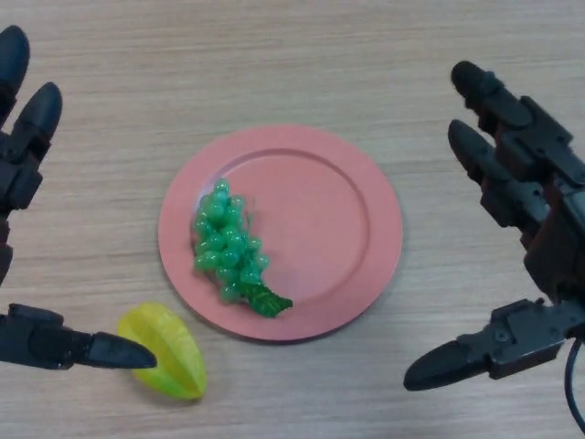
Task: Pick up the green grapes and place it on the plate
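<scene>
A bunch of green grapes (228, 245) with a dark green leaf lies on the left part of a pink round plate (329, 219) in the middle of the wooden table. My left hand (23, 160) is at the left edge, open and empty, its thumb pointing toward a yellow fruit. My right hand (521, 192) is at the right edge, open and empty, beside the plate and apart from it.
A yellow star fruit (169, 352) lies on the table just below and left of the plate, next to my left thumb. The wooden table (302, 64) stretches bare behind the plate.
</scene>
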{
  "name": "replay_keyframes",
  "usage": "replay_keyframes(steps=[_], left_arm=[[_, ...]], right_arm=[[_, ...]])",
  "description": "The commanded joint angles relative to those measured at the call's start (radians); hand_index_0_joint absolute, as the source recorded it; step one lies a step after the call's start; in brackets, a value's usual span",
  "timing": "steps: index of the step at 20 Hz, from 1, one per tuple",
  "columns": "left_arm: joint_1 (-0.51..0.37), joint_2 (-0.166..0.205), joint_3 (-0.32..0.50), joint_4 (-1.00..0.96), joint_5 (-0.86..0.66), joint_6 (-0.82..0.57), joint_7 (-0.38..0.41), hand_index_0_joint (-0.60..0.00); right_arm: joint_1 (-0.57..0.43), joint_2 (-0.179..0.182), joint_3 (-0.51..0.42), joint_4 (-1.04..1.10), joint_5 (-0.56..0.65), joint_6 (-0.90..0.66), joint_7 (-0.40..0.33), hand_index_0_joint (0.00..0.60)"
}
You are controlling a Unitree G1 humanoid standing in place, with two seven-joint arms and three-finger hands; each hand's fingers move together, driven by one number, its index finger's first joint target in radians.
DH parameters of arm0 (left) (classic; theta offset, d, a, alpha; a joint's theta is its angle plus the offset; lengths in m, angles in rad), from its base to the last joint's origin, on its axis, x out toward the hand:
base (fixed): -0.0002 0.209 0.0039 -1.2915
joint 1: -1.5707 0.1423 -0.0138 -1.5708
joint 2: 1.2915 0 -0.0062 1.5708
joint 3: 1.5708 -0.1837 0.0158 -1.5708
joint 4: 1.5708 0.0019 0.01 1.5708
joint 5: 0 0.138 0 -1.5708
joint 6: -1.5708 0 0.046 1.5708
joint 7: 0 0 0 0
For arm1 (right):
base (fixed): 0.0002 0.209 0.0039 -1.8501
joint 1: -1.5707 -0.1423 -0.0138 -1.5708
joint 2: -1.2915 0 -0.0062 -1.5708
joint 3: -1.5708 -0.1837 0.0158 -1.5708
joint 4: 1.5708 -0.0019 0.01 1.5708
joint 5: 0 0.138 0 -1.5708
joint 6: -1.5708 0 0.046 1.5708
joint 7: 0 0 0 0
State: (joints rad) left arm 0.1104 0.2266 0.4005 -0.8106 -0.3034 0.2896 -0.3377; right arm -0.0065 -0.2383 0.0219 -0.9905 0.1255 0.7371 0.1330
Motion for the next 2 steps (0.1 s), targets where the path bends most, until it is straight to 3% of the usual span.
replay_keyframes(steps=[1, 2], left_arm=[[-0.015, 0.029, 0.009, -0.061, -0.023, -0.067, 0.005, 0.0], [-0.01, 0.025, 0.008, -0.064, -0.023, -0.068, 0.004, 0.0]], right_arm=[[-0.011, -0.023, -0.067, -0.057, 0.021, -0.16, -0.031, 0.0], [-0.011, -0.022, -0.066, -0.057, 0.019, -0.165, -0.033, 0.0]])
